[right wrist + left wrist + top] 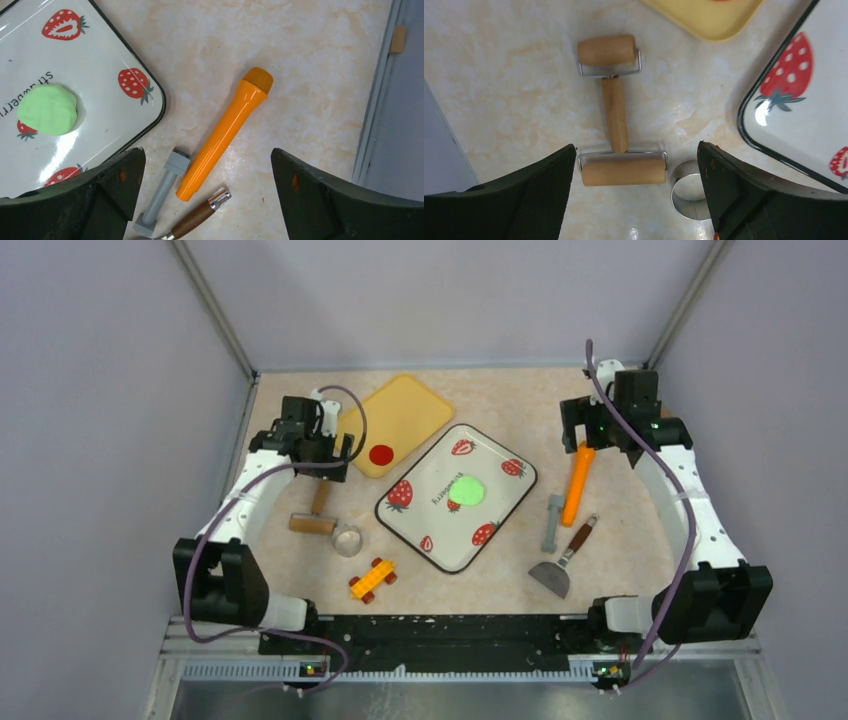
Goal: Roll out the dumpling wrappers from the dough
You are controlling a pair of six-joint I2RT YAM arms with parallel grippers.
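Dough [467, 490] lies centre-frame on strawberry tray [505, 502], well apart from both claws: left gripper [325, 465] upper left, right gripper [588, 435] upper right, each spread wide and empty.

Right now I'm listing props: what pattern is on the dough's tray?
The tray: red strawberries on white; best from right wrist.

A soft bright green lump of dough [467, 490], one smooth, slightly flattened round blob not yet rolled thin, lies near the middle of the white strawberry-printed tray [455, 538].
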